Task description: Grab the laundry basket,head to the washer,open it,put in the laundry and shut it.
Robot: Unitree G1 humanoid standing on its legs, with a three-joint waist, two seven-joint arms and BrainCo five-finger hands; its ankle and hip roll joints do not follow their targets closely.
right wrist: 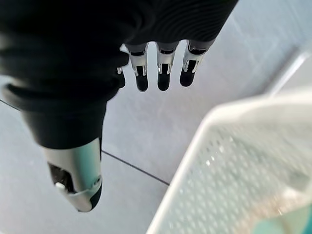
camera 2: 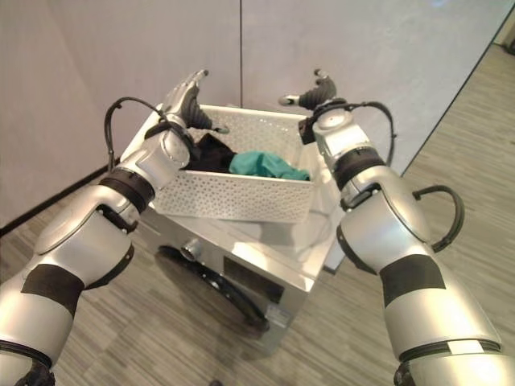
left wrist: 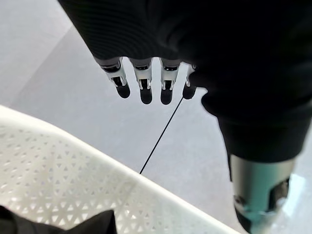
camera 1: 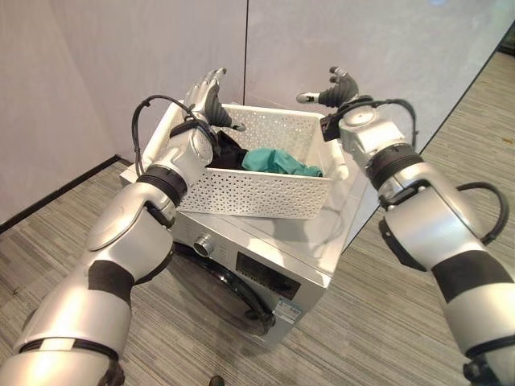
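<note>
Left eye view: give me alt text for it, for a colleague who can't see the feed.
A white perforated laundry basket holding teal and black clothes sits on top of a washer whose door is closed. The left robot hand and right robot hand are raised open at either end of it, touching nothing.

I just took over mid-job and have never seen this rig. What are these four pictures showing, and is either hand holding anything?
This is a humanoid robot with two silver arms. The two wide pictures come from its head camera, looking down. The two close pictures come from cameras on its wrists, looking along the fingers.

A white perforated laundry basket sits on top of a washer, whose round door faces front and looks shut. Inside the basket lie teal clothes and dark clothes.

The left hand and right hand are raised above the basket's two ends, fingers straight, touching nothing. Neither holds anything.
</note>
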